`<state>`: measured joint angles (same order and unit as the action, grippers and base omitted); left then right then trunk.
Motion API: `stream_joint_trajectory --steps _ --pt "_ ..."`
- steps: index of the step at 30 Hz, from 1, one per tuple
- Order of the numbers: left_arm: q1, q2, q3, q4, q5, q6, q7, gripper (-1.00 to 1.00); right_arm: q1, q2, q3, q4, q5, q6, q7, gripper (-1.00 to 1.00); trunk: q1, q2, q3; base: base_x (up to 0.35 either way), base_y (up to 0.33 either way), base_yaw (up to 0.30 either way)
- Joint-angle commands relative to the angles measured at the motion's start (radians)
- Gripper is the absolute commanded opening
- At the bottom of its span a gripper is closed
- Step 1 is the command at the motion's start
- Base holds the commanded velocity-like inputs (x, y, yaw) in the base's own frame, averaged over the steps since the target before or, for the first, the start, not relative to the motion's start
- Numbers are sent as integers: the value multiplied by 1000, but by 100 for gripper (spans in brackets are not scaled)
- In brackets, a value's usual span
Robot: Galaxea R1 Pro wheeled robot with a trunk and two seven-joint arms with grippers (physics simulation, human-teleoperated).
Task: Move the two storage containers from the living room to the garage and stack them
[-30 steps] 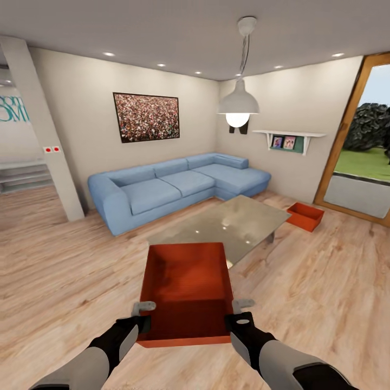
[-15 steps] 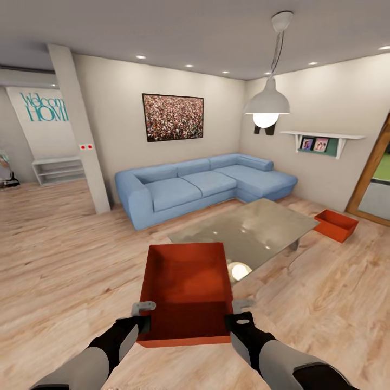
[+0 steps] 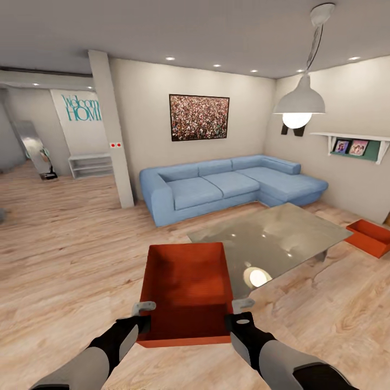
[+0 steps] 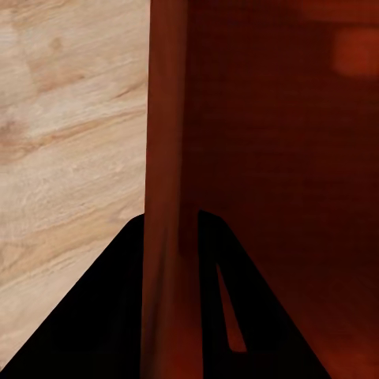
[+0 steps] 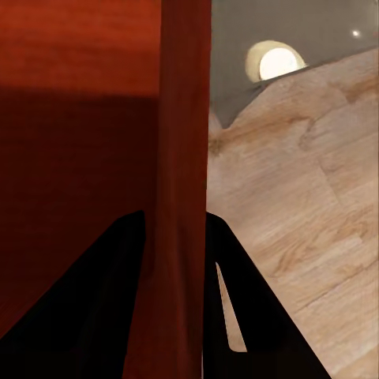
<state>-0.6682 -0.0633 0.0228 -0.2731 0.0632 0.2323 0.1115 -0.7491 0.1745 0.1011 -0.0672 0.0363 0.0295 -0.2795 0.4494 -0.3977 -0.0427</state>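
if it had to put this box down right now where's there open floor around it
Bare wood floor stretches wide on the robot's left, between the held storage container, the pillar and the blue sofa. It is tighter on the right: the glass coffee table sits just beyond the box's far corner, with the second storage container past it. Both grippers, left and right, clamp the walls.

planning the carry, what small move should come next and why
Probably keep both hands clamped and turn the base on toward the open area at the left. The left hand and right hand each pinch a side wall of the held container, and the surroundings are sofa and wood floor, not garage concrete.
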Motion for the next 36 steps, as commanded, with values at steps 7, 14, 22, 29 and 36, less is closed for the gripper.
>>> stream_joint_trajectory --steps 7,14,22,29,36 --pt "-1 8 8 -3 -13 7 10 -100 -1 0 7 1 7 3 -17 -100 1 -2 -2 0 0 280" --pt "-1 8 8 -3 -13 7 10 -100 -1 0 7 0 7 3 -17 -100 1 -2 -2 0 0 280" --pt "-1 8 8 -3 -13 7 10 -100 -1 0 6 0 7 3 -17 -100 1 -2 -2 0 0 280" --pt "-1 8 8 -3 -13 7 10 -100 -1 0 7 0 6 3 -17 -100 1 -2 -2 0 0 280" --pt "-1 8 8 -3 -13 7 10 -100 -1 0 7 0 7 3 -17 -100 1 -2 -2 0 0 280"
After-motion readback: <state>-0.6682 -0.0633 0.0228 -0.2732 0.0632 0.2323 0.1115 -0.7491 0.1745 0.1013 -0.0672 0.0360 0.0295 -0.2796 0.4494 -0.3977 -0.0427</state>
